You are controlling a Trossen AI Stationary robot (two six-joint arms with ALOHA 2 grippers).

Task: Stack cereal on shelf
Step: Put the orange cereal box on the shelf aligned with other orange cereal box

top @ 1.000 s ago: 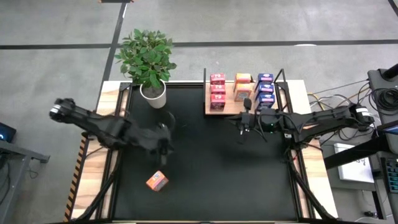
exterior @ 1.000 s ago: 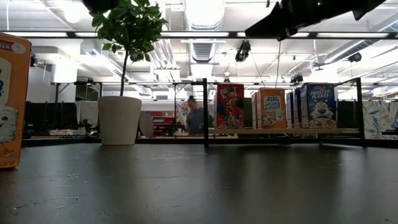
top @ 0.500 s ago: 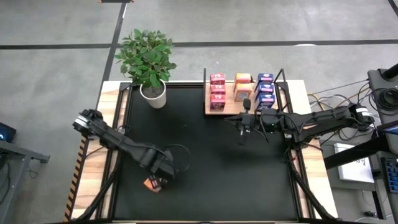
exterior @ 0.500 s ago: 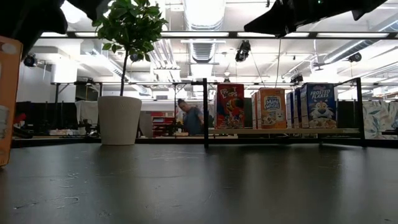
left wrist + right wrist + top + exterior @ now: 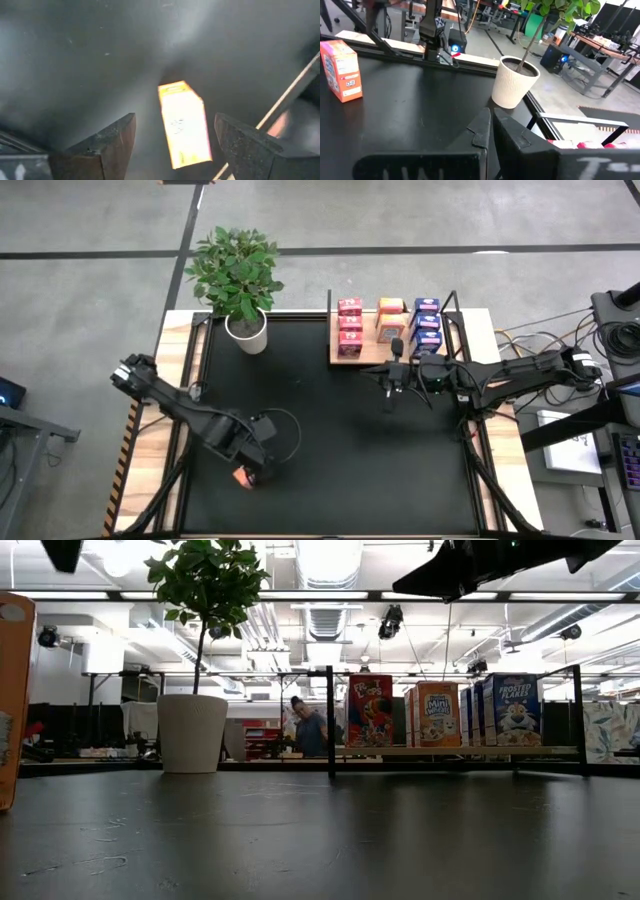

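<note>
— Progress so far?

— Cereal boxes fill most of the shelf [image 5: 345, 358]: reds [image 5: 350, 326], two orange ones [image 5: 390, 320], blues [image 5: 427, 325]. One orange box [image 5: 183, 124] is left, standing on the tabletop [image 5: 340, 440] near its front left corner. My left gripper [image 5: 262, 465] hangs over it, jaws spread to either side, not touching. My right gripper [image 5: 396, 376] waits just before the shelf, jaws pressed together.

— Any labels?

— Low view reads "Frosted Flakes" [image 5: 516, 708] and "Mini" on an orange box [image 5: 438, 713]; the red print reads "Froot Loops".
</note>
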